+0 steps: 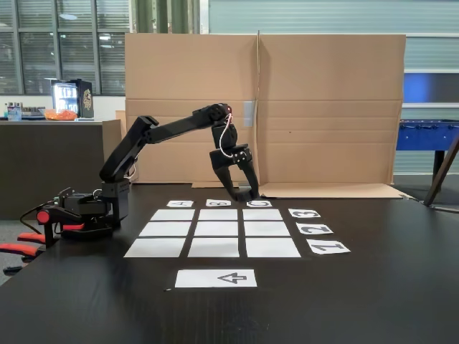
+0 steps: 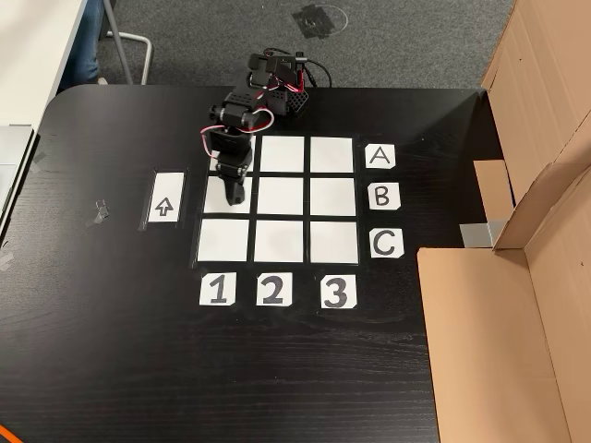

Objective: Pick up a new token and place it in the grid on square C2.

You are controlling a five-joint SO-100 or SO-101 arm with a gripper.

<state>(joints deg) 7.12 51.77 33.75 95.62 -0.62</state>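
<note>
1. Gripper (image 1: pixel 247 192) low at the far edge of the grid (image 1: pixel 165 229) in a fixed view, tips just beside the C label (image 1: pixel 259 203).
2. Seen from above in a fixed view, gripper (image 2: pixel 234 192) over the left column of the grid (image 2: pixel 332 197), level with the B label (image 2: pixel 383 196).
3. Jaws black against the black table (image 1: pixel 373 287) from above, but seen partly closed in the low fixed view.
4. Token: cannot be made out against the dark fingers and dark tabletop, so no telling whether held.
5. Square C2 (image 2: pixel 278 242) bare white, bottom row, middle column from above; in the low fixed view, square C2 (image 1: pixel 262 228) in the right-hand column, middle row.
6. Arrow sheet (image 1: pixel 216 278) apart from the grid, on its near side.
</note>
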